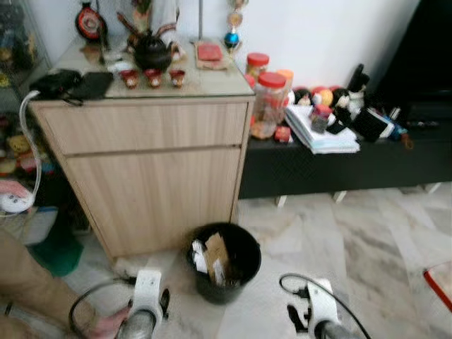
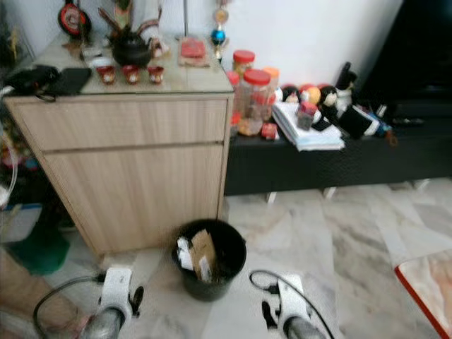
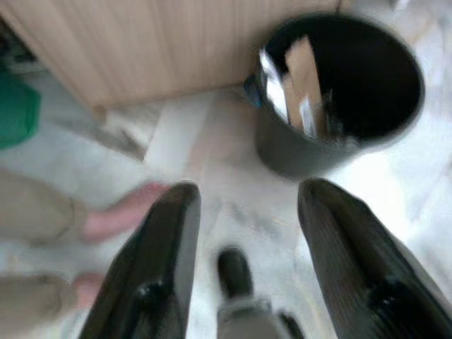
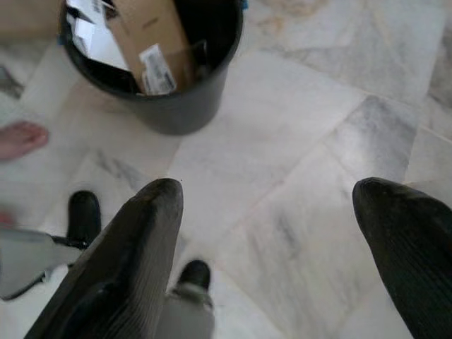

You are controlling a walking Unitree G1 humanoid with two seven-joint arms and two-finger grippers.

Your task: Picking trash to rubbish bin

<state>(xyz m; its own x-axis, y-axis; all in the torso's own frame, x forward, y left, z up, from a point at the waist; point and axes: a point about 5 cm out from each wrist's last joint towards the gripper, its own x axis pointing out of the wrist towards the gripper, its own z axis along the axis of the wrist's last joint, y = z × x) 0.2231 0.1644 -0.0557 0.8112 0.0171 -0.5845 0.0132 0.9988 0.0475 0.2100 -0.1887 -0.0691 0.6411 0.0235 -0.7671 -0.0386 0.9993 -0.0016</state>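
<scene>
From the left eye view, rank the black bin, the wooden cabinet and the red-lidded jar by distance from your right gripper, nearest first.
From the right gripper, low on the right:
1. Black bin, just left on the floor.
2. Wooden cabinet, behind the bin.
3. Red-lidded jar, up on the dark bench.

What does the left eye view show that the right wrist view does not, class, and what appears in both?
Left eye view alone: the wooden cabinet, the black teapot on top, red-lidded jars and a stack of papers. Both: the open right gripper over bare marble floor, and the black rubbish bin holding cardboard.
</scene>
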